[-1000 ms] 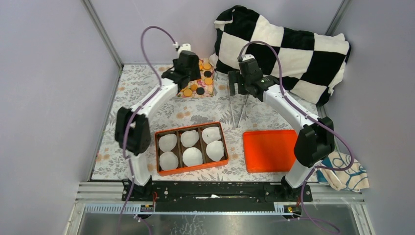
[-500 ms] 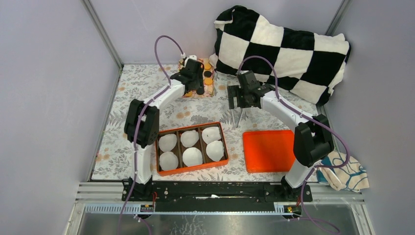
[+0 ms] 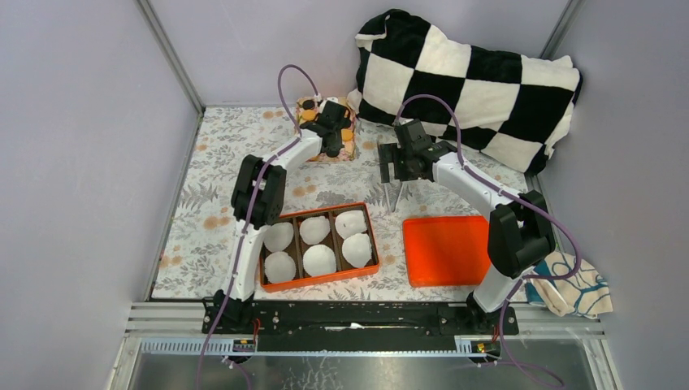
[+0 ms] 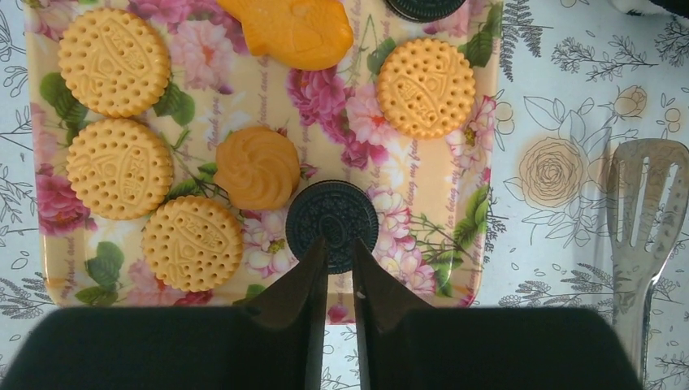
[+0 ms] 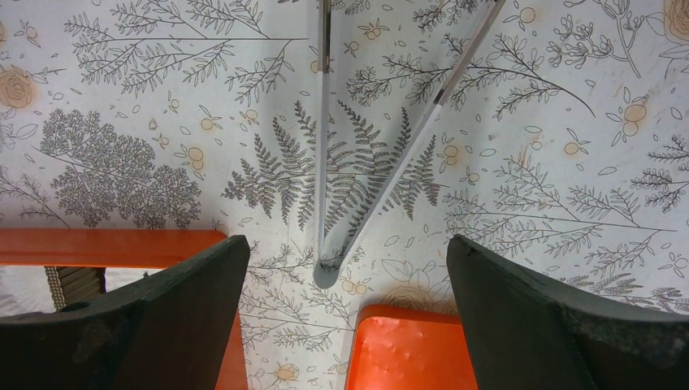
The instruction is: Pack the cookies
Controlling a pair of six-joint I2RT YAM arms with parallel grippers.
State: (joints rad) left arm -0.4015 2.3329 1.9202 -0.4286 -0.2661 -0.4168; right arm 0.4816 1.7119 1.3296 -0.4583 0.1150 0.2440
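Observation:
The cookies lie on a floral tray (image 4: 422,219) at the back of the table: several round orange-yellow biscuits (image 4: 119,168), an orange swirl (image 4: 256,166) and some black cookies (image 4: 331,213). My left gripper (image 4: 337,244) hangs over the tray (image 3: 307,108). Its jaws are drawn close with a slim gap, tips over one black cookie's near edge. I cannot tell whether they pinch it. My right gripper (image 5: 348,244) stands open above the hinge end of metal tongs (image 5: 327,264), touching nothing.
An orange box (image 3: 318,279) with several white paper cups sits near the front. An orange lid (image 3: 447,248) lies to its right. The tongs (image 3: 394,191) lie between them and the tray. A checkered cushion (image 3: 471,73) fills the back right.
The left arm has lowered toward the tray, and its jaws have narrowed from wide open to a slim gap. The right arm has lowered slightly toward the tongs, still open.

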